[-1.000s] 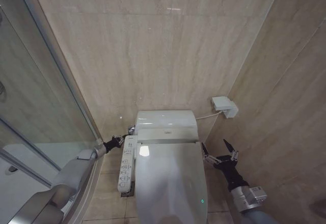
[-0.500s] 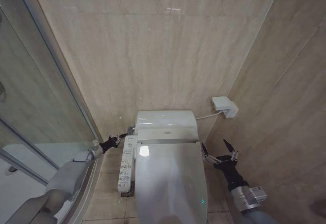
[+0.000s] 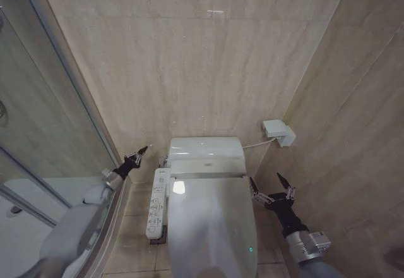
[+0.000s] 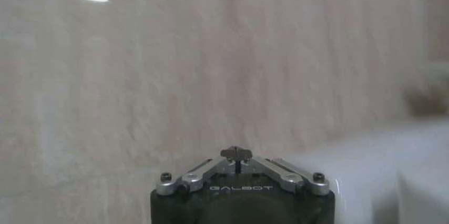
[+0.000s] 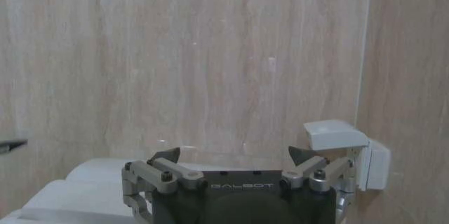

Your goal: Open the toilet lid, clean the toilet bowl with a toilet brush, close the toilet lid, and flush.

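Since a second ago your left pincer (image 3: 137, 153) has climbed from beside the white button panel (image 3: 156, 203) to the tiled wall (image 3: 189, 69), up beside the glass shower partition (image 3: 44, 120); toilet and right arm are as they were. The beige wall fills the background in your head view. Below it, the toilet bowl (image 3: 249, 253) sits centred in the alcove, with its glossy white toilet lid (image 3: 211, 227) down flat over it and the tank (image 3: 205, 148) behind against the wall. The lid lies between your two pincers: well below and to the right of the left one, just to the left of the right one. A small white wall box (image 3: 278, 132) hangs in the corner above the right arm. Your right pincer (image 3: 273, 186) hovers just off the lid's right rear edge, spread wide and holding nothing, touching nothing. In your left wrist view the left pincer (image 4: 236, 154) is pinched together at the tips, empty, pointed at the wall.
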### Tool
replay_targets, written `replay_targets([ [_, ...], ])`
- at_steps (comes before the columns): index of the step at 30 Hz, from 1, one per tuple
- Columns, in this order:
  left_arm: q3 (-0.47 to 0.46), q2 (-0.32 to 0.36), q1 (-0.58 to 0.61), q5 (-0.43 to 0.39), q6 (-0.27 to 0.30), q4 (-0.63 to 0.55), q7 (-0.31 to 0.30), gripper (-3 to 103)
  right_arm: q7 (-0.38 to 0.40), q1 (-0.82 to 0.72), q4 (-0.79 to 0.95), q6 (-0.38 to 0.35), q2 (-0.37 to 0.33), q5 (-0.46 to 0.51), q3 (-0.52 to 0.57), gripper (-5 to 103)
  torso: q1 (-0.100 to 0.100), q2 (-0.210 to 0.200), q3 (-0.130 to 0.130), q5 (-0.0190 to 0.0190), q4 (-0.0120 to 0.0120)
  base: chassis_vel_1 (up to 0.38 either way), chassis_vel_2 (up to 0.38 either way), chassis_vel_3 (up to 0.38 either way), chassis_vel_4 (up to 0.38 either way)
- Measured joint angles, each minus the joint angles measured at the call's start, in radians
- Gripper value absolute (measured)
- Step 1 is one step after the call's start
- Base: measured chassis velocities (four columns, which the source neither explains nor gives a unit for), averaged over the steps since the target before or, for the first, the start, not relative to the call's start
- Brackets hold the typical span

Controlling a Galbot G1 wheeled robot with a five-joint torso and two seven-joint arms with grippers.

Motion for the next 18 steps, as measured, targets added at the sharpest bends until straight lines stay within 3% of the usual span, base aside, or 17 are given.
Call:
replay_targets([
  [1,-0.011,-0.008,0.028,-0.010,0.021,-0.056,-0.054,0,0.000,0.000,0.000,0.000,0.000,0.000,0.000,100,0.000,0.000,0.000,0.0001,-0.0005,0.000,0.000,0.000,0.000],
  [3,-0.053,-0.035,0.108,-0.006,0.106,-0.198,-0.232,0,0.000,0.000,0.000,0.000,0.000,0.000,0.000,100,0.000,0.000,0.000,0.0003,-0.0006,0.000,0.000,0.000,0.000],
  [4,-0.053,-0.035,0.108,-0.006,0.106,-0.198,-0.232,0,0.000,0.000,0.000,0.000,0.000,0.000,0.000,100,0.000,0.000,0.000,0.0003,-0.0006,0.000,0.000,0.000,0.000],
  [7,-0.103,-0.063,0.210,0.025,0.227,-0.356,-0.395,0,0.000,0.000,0.000,0.000,0.000,0.000,0.000,100,0.000,0.000,0.000,0.0005,-0.0004,0.000,0.000,0.000,0.000],
  [8,-0.103,-0.063,0.210,0.025,0.227,-0.356,-0.395,0,0.000,0.000,0.000,0.000,0.000,0.000,0.000,100,0.000,0.000,0.000,0.0005,-0.0004,0.000,0.000,0.000,0.000],
  [11,-0.135,-0.072,0.284,0.053,0.304,-0.454,-0.468,0,0.000,0.000,0.000,0.000,0.000,0.000,0.000,100,0.000,0.000,0.000,-0.0001,-0.0001,0.000,0.000,0.000,0.000],
  [18,-0.180,-0.072,0.384,0.109,0.376,-0.585,-0.507,0,0.000,0.000,0.000,0.000,0.000,0.000,0.000,100,0.000,0.000,0.000,0.0006,-0.0004,0.000,0.000,0.000,0.000],
])
